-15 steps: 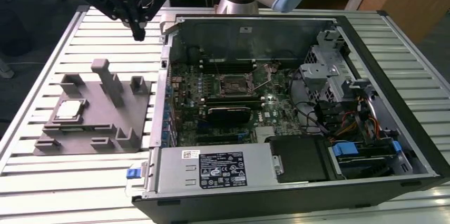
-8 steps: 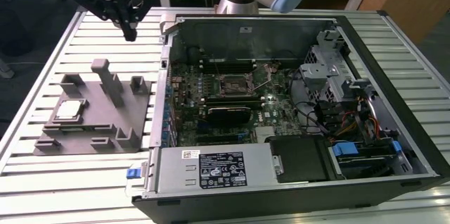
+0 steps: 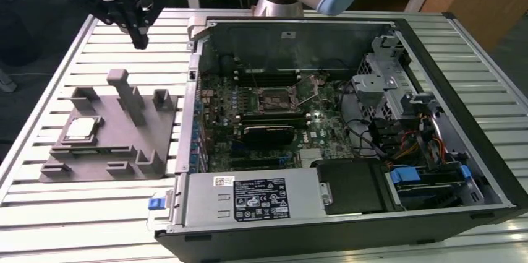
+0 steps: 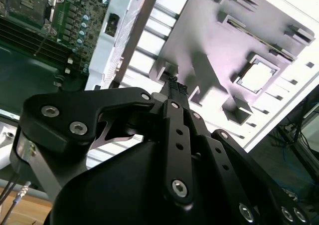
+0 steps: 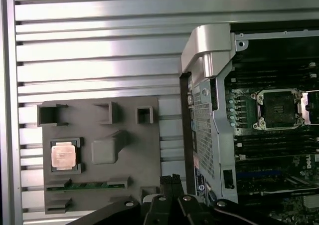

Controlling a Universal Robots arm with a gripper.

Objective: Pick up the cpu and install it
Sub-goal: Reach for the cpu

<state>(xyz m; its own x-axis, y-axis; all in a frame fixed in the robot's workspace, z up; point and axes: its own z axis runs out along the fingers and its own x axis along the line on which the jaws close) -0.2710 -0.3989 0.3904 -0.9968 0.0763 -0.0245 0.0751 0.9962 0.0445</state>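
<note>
I find my gripper [image 3: 140, 41] clenched on nothing, well apart from the chip [image 3: 81, 129], seated in its grey block [image 3: 123, 142] for pickup.

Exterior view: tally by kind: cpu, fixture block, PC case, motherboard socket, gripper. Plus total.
cpu: 1
grey fixture block: 1
open PC case: 1
motherboard socket: 1
gripper: 1
Total: 5

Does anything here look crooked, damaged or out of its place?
Nothing stands out. The cpu lies flat and square in its recess of the fixture. The socket is empty. The claw hangs in the air and touches nothing.
</note>
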